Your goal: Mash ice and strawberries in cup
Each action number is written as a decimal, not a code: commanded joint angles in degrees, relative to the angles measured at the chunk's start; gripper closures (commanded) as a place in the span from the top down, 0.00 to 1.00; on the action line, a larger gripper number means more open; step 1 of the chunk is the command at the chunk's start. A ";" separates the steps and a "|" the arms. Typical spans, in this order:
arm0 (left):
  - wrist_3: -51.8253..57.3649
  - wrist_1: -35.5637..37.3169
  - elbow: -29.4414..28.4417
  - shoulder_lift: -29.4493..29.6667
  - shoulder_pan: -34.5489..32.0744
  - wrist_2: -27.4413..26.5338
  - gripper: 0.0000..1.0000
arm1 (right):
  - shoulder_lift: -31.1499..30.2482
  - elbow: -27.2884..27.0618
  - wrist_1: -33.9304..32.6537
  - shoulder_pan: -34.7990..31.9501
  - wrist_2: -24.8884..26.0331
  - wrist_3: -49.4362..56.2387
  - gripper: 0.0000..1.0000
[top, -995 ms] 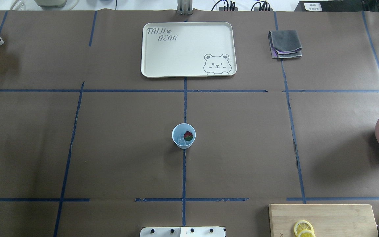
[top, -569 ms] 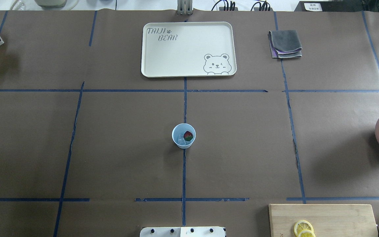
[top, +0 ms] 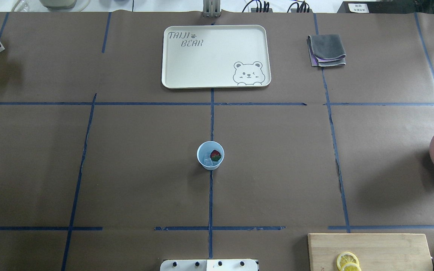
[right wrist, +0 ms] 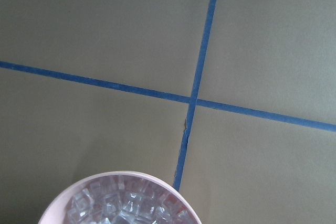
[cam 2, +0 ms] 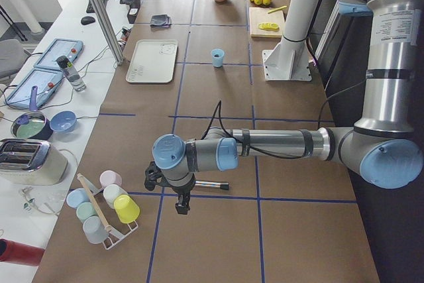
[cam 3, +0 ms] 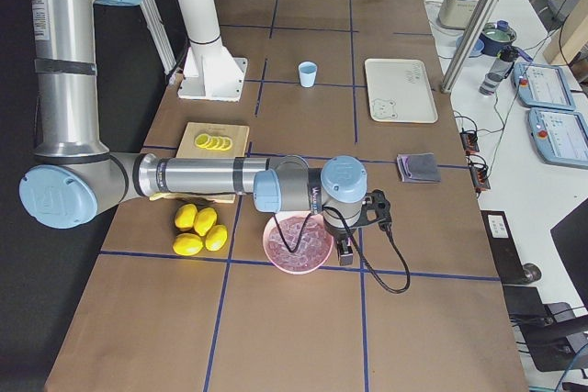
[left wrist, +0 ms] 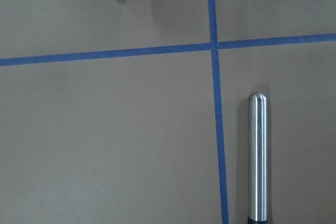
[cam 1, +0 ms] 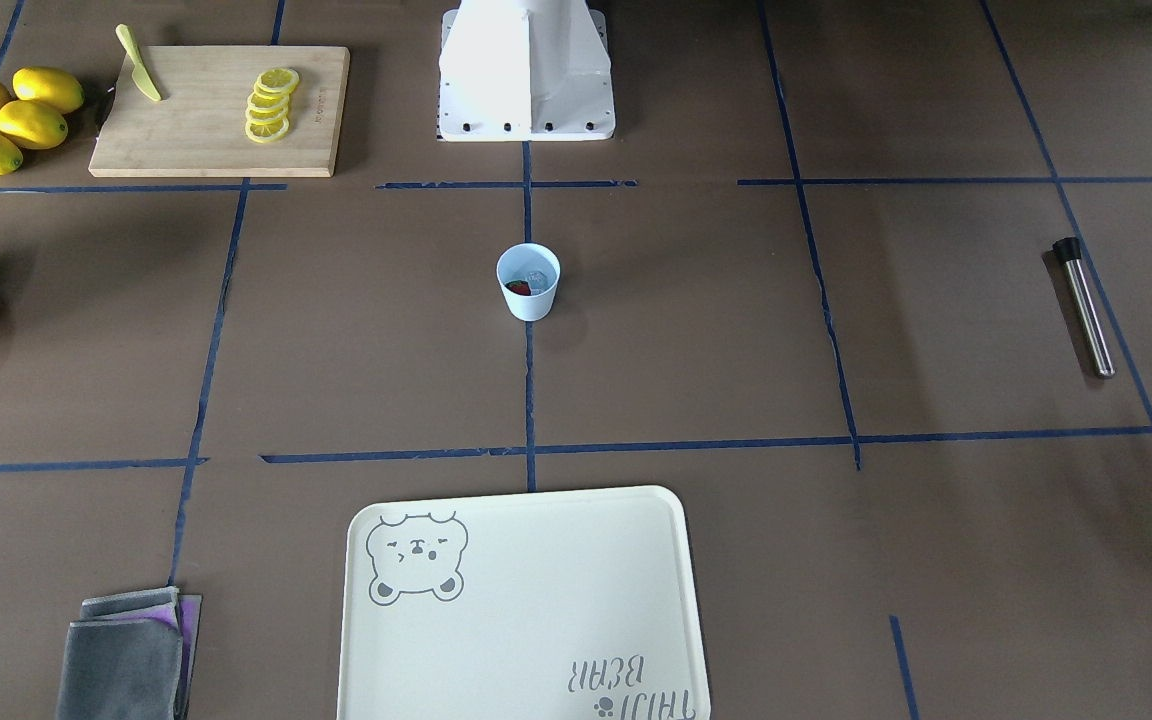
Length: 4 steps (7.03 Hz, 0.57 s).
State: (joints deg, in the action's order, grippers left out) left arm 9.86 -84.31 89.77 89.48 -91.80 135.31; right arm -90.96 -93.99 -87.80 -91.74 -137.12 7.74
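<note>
1. The cup (top: pixel 210 155) stands upright at the middle of the surface (top: pixel 134 169), on a blue tape line (top: pixel 210 195).
2. Inside it the strawberry (top: pixel 215 155) and the ice (top: pixel 207 161) lie side by side at the bottom — both whole.
3. The left hand (cam 2: pixel 181 205) hangs over the surface's left end, just beside a steel rod (cam 2: pixel 213 184) lying flat. It is open.
4. The right hand (cam 3: pixel 346 251) hangs at the right end, over the rim of a pink bowl (cam 3: pixel 280 266) heaped with clear cubes — it is open too.
5. Both hands are well apart from the cup.
6. A cream tray (top: pixel 179 67) lies at the far edge, in line with the cup.
</note>
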 commanded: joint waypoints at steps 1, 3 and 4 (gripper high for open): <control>-0.37 0.11 -0.03 -0.28 -0.04 0.04 1.00 | -0.45 0.12 -0.17 -0.02 -0.08 -0.01 1.00; -1.94 -0.50 0.05 -0.28 -0.04 -0.05 1.00 | -1.06 0.64 -0.17 -0.02 0.01 -0.01 1.00; -2.47 -0.59 0.14 -0.28 -0.04 -0.05 1.00 | -1.58 0.39 0.00 -0.02 0.01 -0.01 1.00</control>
State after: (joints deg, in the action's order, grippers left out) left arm 8.24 -84.69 89.83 89.22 -91.84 135.27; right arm -91.98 -93.55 -87.93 -91.76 -137.12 7.73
